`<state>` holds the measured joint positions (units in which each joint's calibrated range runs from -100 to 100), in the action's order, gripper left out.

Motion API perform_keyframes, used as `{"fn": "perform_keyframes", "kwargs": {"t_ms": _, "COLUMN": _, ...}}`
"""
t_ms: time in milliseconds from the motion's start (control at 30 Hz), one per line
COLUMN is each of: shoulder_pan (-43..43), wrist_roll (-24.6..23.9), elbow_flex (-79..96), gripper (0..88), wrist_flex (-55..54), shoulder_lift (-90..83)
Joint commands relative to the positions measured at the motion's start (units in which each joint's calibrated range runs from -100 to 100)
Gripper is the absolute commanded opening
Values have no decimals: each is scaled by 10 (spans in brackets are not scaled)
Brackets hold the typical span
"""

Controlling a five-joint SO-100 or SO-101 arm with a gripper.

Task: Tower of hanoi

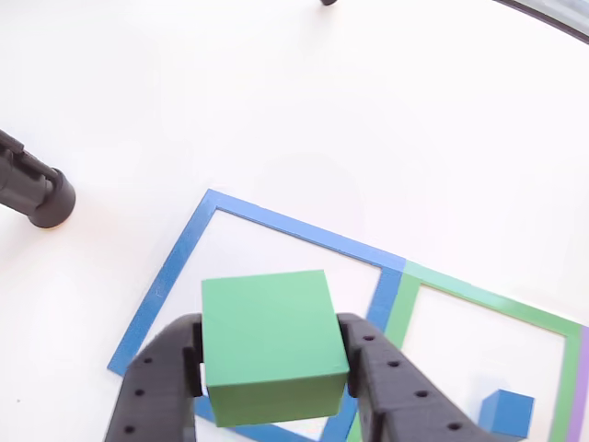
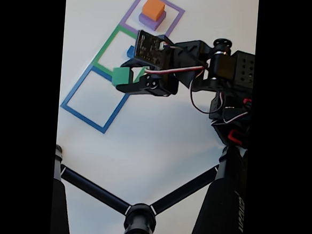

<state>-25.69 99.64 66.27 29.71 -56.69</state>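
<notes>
My gripper (image 1: pixel 272 357) is shut on the green block (image 1: pixel 269 341), its black fingers (image 1: pixel 155 379) pressed to the block's two sides. In the other view the block hangs over the blue square outline (image 1: pixel 171 267), near that outline's shared edge with the green outline (image 1: pixel 479 295). The blue cube (image 1: pixel 507 412) sits inside the green outline. In the fixed view the gripper (image 2: pixel 122 78) holds the green block (image 2: pixel 120 75) above the border between the blue outline (image 2: pixel 81 114) and the green outline (image 2: pixel 106 45). The blue cube (image 2: pixel 130 51) is partly hidden behind the arm. The orange block (image 2: pixel 153 8) sits on the purple block (image 2: pixel 150 22) inside the purple outline (image 2: pixel 176 19).
A black tripod (image 2: pixel 100 192) spreads its legs across the near table, one foot (image 1: pixel 37 191) showing at the left in the other view. The arm's body and cables (image 2: pixel 223 73) stand to the right of the outlines. White table lies left of and beyond the blue outline.
</notes>
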Motion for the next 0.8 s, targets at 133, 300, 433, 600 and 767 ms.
{"fn": "perform_keyframes", "kwargs": {"t_ms": 133, "shoulder_pan": -41, "wrist_roll": 4, "elbow_flex": 146, "gripper": 73, "wrist_flex": -470, "shoulder_lift": 193}}
{"fn": "perform_keyframes", "kwargs": {"t_ms": 300, "shoulder_pan": -41, "wrist_roll": 4, "elbow_flex": 136, "gripper": 74, "wrist_flex": -614, "shoulder_lift": 344}}
{"fn": "perform_keyframes", "kwargs": {"t_ms": 433, "shoulder_pan": -37, "wrist_roll": 4, "elbow_flex": 115, "gripper": 74, "wrist_flex": -682, "shoulder_lift": 440}}
{"fn": "perform_keyframes", "kwargs": {"t_ms": 600, "shoulder_pan": -31, "wrist_roll": 4, "elbow_flex": 84, "gripper": 75, "wrist_flex": -732, "shoulder_lift": 532}}
{"fn": "perform_keyframes", "kwargs": {"t_ms": 767, "shoulder_pan": -26, "wrist_roll": 4, "elbow_flex": 54, "gripper": 77, "wrist_flex": -775, "shoulder_lift": 604}}
